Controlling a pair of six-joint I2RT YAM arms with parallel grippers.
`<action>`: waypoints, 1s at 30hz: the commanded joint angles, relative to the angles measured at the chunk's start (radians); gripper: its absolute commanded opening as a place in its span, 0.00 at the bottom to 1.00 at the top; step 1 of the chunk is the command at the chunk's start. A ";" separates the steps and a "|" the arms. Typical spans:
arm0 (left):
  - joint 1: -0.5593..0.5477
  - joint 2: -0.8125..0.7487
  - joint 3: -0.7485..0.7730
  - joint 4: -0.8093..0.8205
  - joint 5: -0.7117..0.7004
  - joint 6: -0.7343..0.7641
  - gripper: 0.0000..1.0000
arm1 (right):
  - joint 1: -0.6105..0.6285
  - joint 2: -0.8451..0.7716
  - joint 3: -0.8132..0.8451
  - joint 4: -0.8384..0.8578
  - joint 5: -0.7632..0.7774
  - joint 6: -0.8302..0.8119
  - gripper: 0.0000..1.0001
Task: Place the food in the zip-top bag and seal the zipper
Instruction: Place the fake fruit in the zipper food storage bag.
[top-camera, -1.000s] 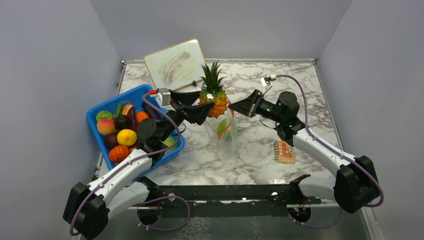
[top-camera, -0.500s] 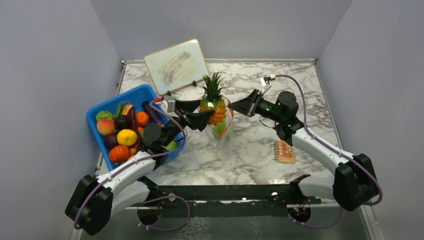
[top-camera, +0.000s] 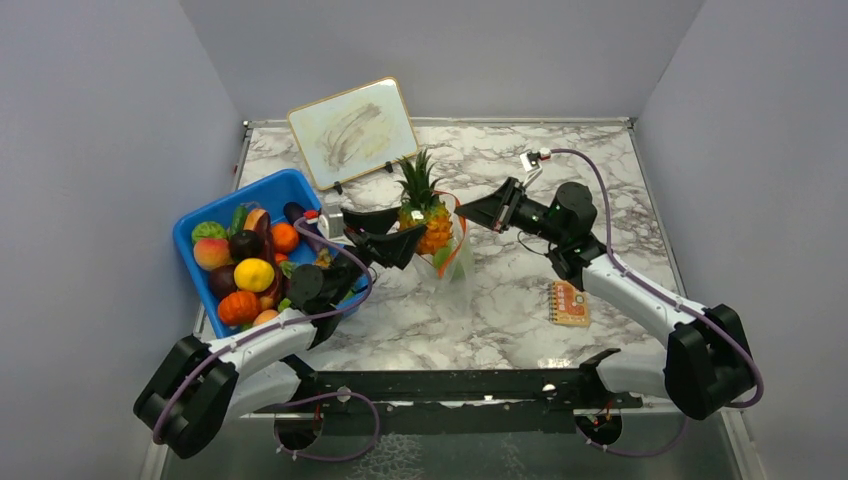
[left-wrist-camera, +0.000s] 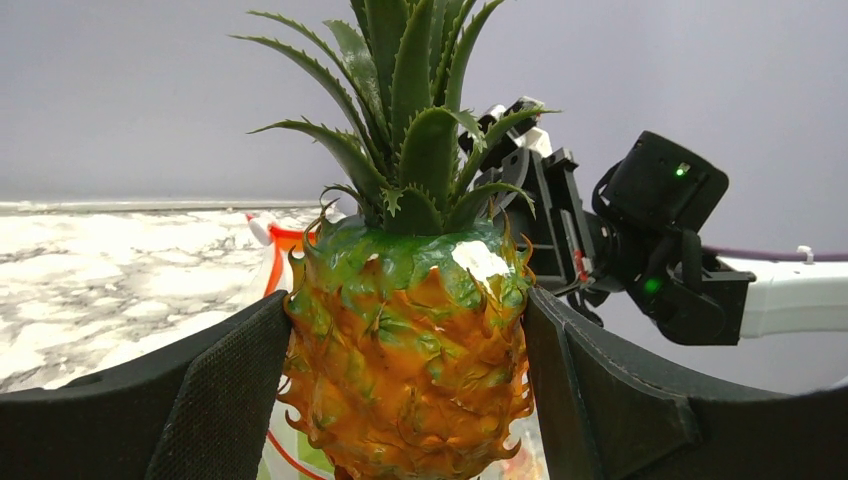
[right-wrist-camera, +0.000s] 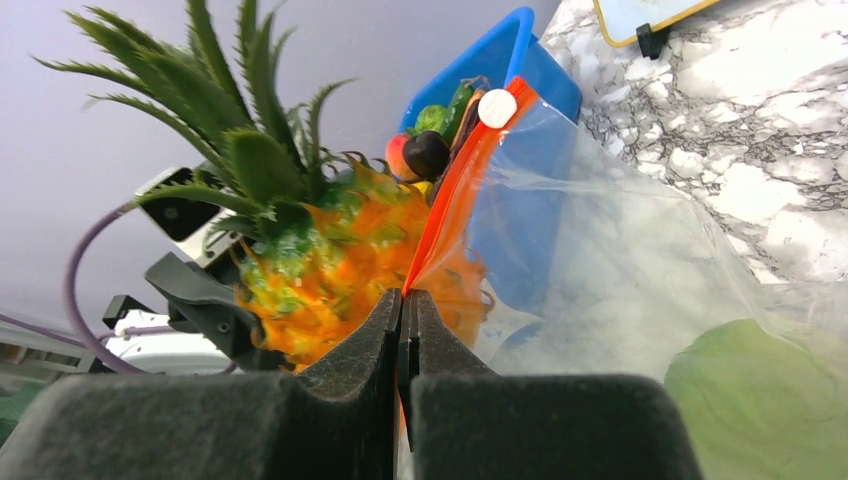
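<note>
A toy pineapple (top-camera: 430, 218) (left-wrist-camera: 410, 370), orange with spiky green leaves, is one piece of the food. My left gripper (top-camera: 410, 229) (left-wrist-camera: 405, 390) is shut on its body, jaws wide, and holds it upright at the mouth of the zip-top bag (top-camera: 452, 272) (right-wrist-camera: 620, 250). The bag stands at mid-table with a green food piece (right-wrist-camera: 760, 390) inside. My right gripper (top-camera: 463, 211) (right-wrist-camera: 403, 300) is shut on the orange-red zipper (right-wrist-camera: 455, 195) at the bag's rim and holds it up, with the pineapple (right-wrist-camera: 330, 260) just beyond.
A blue tub (top-camera: 265, 188) at the left holds several more toy fruits (top-camera: 250, 272). A framed whiteboard (top-camera: 352, 130) leans at the back. A small orange notebook (top-camera: 570, 303) lies on the marble table right of the bag.
My left gripper has come down with the pineapple, lowering it toward the bag's mouth. The right gripper has kept hold of the rim, nearly still.
</note>
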 joint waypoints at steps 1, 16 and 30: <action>-0.005 0.040 -0.062 0.221 -0.048 -0.001 0.26 | 0.006 0.012 0.006 0.056 -0.024 0.013 0.01; -0.018 0.077 -0.058 0.114 0.007 0.121 0.36 | 0.006 0.032 0.026 0.070 -0.048 0.023 0.01; -0.041 -0.004 0.028 -0.282 0.043 0.279 0.57 | 0.006 0.039 0.022 0.095 -0.061 0.024 0.01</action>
